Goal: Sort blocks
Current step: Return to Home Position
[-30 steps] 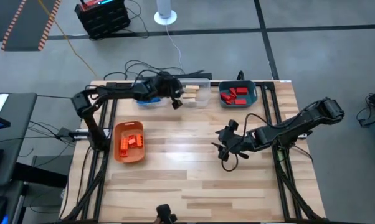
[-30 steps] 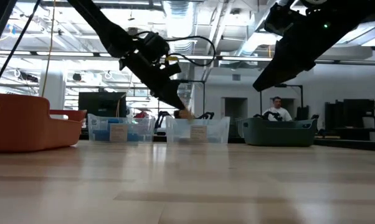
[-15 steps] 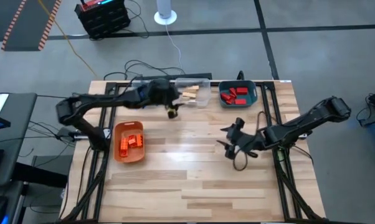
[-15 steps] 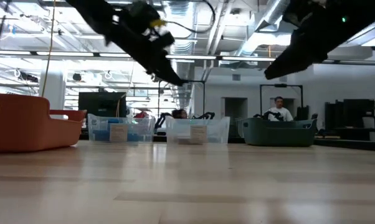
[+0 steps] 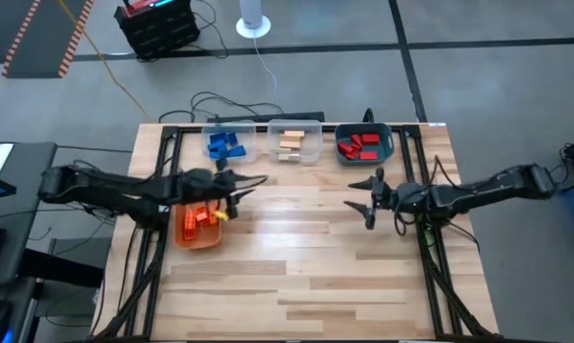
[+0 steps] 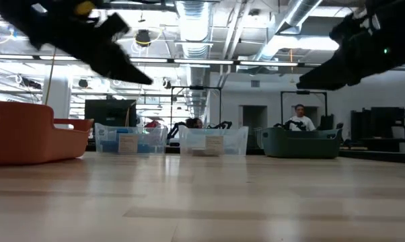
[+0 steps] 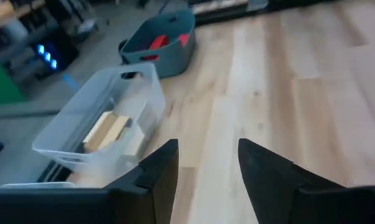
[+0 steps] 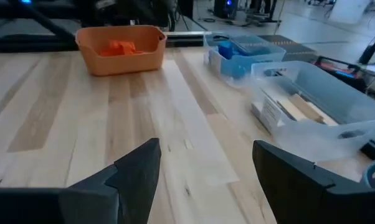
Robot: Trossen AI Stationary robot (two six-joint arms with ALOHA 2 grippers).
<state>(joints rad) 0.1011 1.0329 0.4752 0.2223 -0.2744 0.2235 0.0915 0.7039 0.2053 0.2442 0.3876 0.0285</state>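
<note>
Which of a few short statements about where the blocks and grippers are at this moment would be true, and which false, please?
1. The red blocks lie in the teal bin. True.
2. The tan blocks lie in the orange bin. False: they lie in the right clear bin; the orange bin holds orange blocks.
3. The left gripper and the right gripper are both open and hold nothing. True.
4. Loose blocks lie on the table between the arms. False: every block in view lies in a bin.
</note>
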